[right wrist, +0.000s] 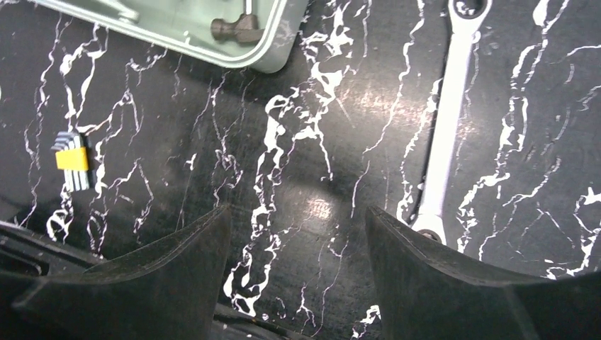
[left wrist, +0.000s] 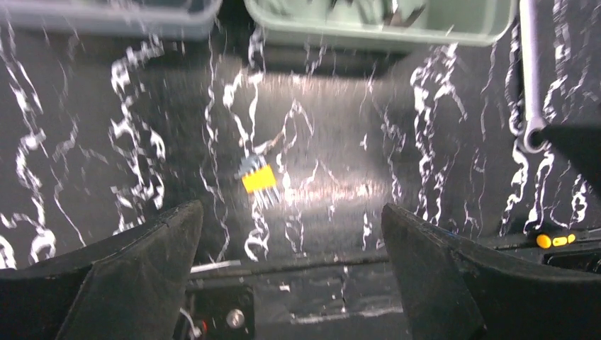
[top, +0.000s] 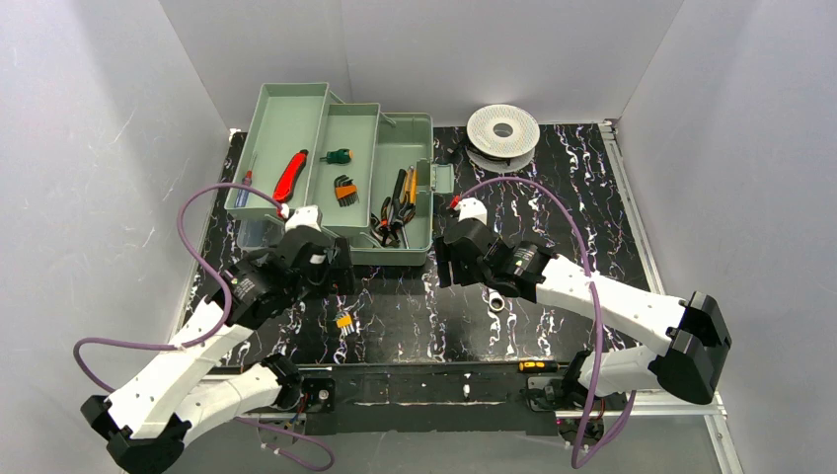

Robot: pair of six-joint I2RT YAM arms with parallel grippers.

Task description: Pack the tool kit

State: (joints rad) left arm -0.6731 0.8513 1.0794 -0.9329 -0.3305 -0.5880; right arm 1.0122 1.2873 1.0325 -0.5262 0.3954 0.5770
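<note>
Currently the pale green toolbox point(top: 400, 257) sits open at the far left of the black marbled mat point(top: 415, 316), w/ 2 trays fanned out to the left. The outer tray holds a red utility knife point(top: 291, 175), w/ a thin screwdriver point(top: 247, 178) at its left rim. The middle tray has a green-handled stubby driver point(top: 339, 155) and an orange-clipped hex key set point(top: 345, 190). The base holds pliers point(top: 395, 212) w/ orange and black handles. The L gripper point(left wrist: 289, 209) hangs just in front of the box's near wall, jaws spread about as wide as they go, nothing btwn them. On the mat below, roughly centred btwn its fingers, lies a yellow-clipped hex key set point(left wrist: 258, 180), untouched. The R gripper point(right wrist: 296, 209) hovers just off the box's near-right corner, jaws also wide apart and empty. A silver ratcheting combination wrench point(right wrist: 453, 106) lies flat on the mat, its ring end right at the tip of 1 finger in the wrist view. A yellow-black handled tool point(top: 533, 365) rests at the near edge by the arm bases; can't tell what kind. The white wire spool point(top: 503, 133) sits at the far edge, apart from the box on its right.
</note>
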